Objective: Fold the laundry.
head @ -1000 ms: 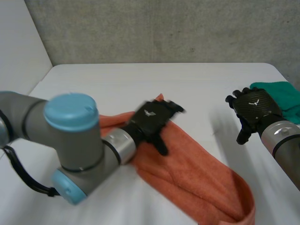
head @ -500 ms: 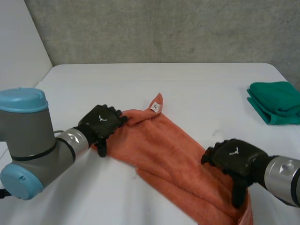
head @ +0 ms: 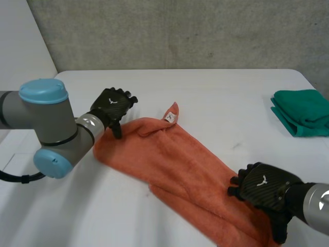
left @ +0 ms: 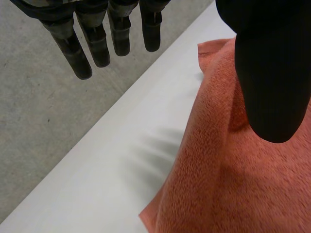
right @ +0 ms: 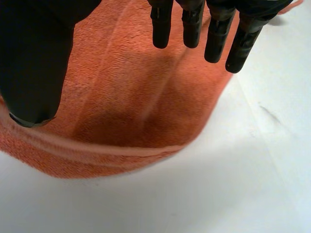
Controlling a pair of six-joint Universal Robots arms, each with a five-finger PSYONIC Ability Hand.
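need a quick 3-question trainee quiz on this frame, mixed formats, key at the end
1. True or false: the left hand has straight fingers, not curled round the orange towel.
2. The right hand is over which part of the towel? A: far corner. B: middle. C: near end.
3. Fill in: the folded ___ cloth lies on the white table, apart from the towel.
Key: 1 true; 2 C; 3 green.

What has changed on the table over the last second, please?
The left hand moved from the orange towel's middle to its left end, thumb over the cloth, fingers straight. The right hand swung from beside the green cloth to the towel's near right end, also open. Nothing was grasped. The towel and green cloth stayed put.
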